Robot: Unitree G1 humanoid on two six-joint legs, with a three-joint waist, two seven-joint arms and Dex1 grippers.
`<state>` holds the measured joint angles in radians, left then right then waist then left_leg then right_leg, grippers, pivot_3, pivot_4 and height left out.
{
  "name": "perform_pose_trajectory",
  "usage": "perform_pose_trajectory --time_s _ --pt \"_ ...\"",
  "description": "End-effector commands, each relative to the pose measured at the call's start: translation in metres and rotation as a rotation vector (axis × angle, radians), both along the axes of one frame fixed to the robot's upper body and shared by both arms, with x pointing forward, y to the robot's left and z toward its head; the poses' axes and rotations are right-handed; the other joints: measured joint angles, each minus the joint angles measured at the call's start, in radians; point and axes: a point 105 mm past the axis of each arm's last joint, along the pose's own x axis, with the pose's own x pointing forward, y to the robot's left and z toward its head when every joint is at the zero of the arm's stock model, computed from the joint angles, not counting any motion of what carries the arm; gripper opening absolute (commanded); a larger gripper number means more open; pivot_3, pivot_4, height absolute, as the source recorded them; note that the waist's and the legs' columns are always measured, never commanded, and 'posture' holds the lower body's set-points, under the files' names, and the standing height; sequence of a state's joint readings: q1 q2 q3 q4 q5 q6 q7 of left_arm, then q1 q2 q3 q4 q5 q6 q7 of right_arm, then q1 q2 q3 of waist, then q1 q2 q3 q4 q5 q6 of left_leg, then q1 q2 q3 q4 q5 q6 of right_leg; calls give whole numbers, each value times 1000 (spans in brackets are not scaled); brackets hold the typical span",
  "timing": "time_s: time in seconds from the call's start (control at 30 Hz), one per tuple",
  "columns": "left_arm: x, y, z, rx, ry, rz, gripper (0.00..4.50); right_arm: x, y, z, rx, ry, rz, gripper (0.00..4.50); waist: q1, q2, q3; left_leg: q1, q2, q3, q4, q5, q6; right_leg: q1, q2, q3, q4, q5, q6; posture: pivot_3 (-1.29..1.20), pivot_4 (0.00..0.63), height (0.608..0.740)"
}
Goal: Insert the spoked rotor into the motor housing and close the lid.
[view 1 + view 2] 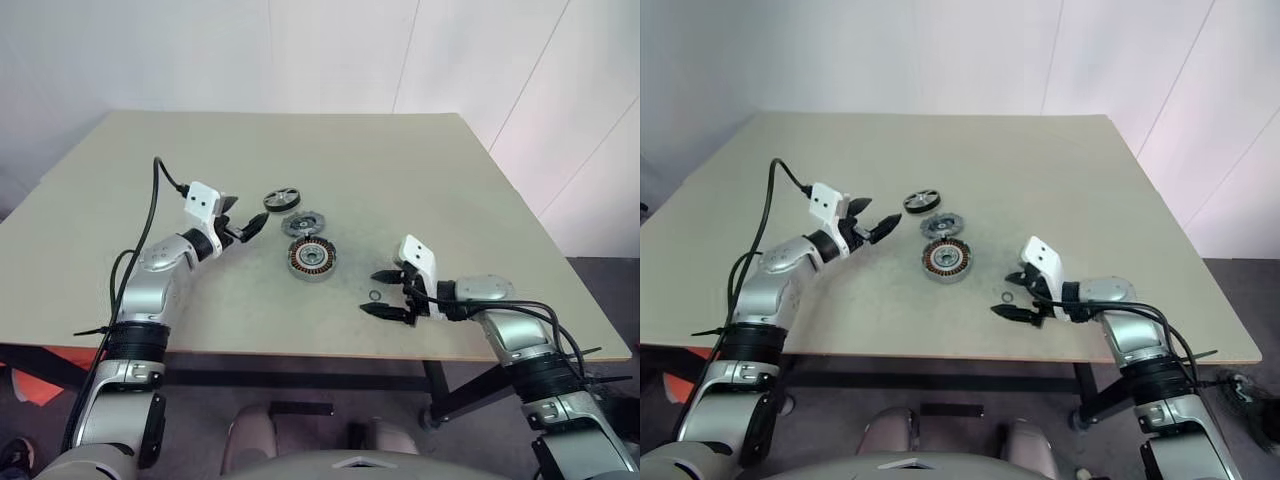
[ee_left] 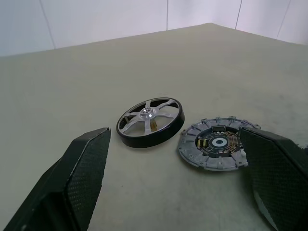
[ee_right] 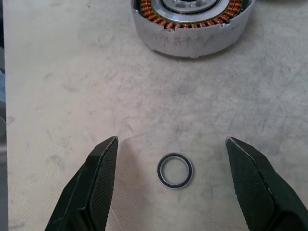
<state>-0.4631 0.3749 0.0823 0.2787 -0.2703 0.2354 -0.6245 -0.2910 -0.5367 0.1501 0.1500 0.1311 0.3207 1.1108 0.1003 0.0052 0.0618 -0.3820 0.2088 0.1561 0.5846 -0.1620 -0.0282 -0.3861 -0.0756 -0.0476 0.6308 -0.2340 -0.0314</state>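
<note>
1. Spoked rotor (image 1: 281,199): a black wheel with pale spokes, lying flat on the beige worktop (image 1: 460,190), left of centre and farthest from the robot among the three parts.
2. Left claw (image 1: 247,228) hangs just off the rotor's near-left side, fingers spread wide and gripping nothing; it points level toward the rotor, which looks like a line-up for a pickup.
3. Lid (image 1: 304,223), a grey disc with a notched rim, lies just right of the rotor and nearer the robot, close beside it. Its inner face with small parts is turned up, so it would likely need flipping to close.
4. Motor housing (image 1: 312,258) sits nearer the robot, upright, copper windings showing and its centre open, ready to receive the rotor.
5. Small loose ring (image 1: 374,295) lies right of the housing, well apart from it.
6. Right claw (image 1: 385,292) straddles the ring, fingers spread and empty, tilted down at the worktop.
7. No brand, label or readable writing can be made out on any part.
</note>
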Motion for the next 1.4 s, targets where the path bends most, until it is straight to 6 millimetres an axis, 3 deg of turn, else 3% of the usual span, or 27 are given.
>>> perform_pose_trajectory --time_s 0.03,0.1,0.2,0.47,0.6,0.7,0.9,1.03,1.1,1.23,1.4 --pt "0 5 15 6 -60 7 4500 3 -8 -3 -33 -11 -16 4035 0 0 0 1 0 0 -2 0 0 1 0 0 -2 0 0 0 0 740" --pt "-1 5 14 8 -58 9 4500 5 -14 -10 -75 -15 -21 4035 -1 -1 -1 2 0 0 -5 0 0 3 0 -1 -6 1 0 0 0 740" --pt "-2 5 14 10 -58 10 4500 3 -23 -18 -114 -3 -11 3381 -1 -1 -1 4 0 0 -5 0 0 6 0 -1 -8 1 0 0 0 740" --pt "0 5 16 13 -62 10 4500 9 -33 -27 -143 -10 -30 599 6 -2 -2 13 -2 -1 -7 -1 1 20 -2 -2 -14 -3 5 0 0 740" --pt "1 4 16 13 -64 9 4500 14 -32 -24 -133 -25 -42 582 5 -2 -2 14 -2 -3 -8 -1 1 20 -2 -2 -14 -3 5 0 0 740" --pt "1 3 17 11 -64 9 4500 26 -23 -7 -95 -89 -54 582 4 -2 -2 14 -2 -3 -8 -1 1 20 -2 -2 -14 -3 6 0 0 740" --pt "1 4 16 10 -61 10 4500 41 24 48 24 -222 9 582 -6 -2 0 13 -2 -5 -9 0 1 16 -2 -2 -13 -3 6 0 0 740" --pt "3 3 16 8 -60 11 4500 44 59 65 66 -264 78 582 -6 -2 -1 13 -1 -5 -11 0 -1 12 -1 -2 -11 -3 6 0 0 740" --pt "2 2 15 7 -60 12 4500 44 77 62 53 -271 126 582 -5 -2 -1 12 -1 -4 -13 1 -1 10 -1 -2 -11 1 -1 0 0 740" --pt "-2 3 13 2 -60 22 4500 50 95 53 41 -249 137 582 -1 -2 -1 0 -2 -4 -15 1 -1 -1 -1 -4 -12 0 -2 0 0 740" --pt "-5 12 12 3 -62 52 4500 59 102 43 24 -225 121 582 -4 -2 0 -8 -2 -3 -12 0 -3 -5 -1 -5 -12 0 -2 0 0 740"
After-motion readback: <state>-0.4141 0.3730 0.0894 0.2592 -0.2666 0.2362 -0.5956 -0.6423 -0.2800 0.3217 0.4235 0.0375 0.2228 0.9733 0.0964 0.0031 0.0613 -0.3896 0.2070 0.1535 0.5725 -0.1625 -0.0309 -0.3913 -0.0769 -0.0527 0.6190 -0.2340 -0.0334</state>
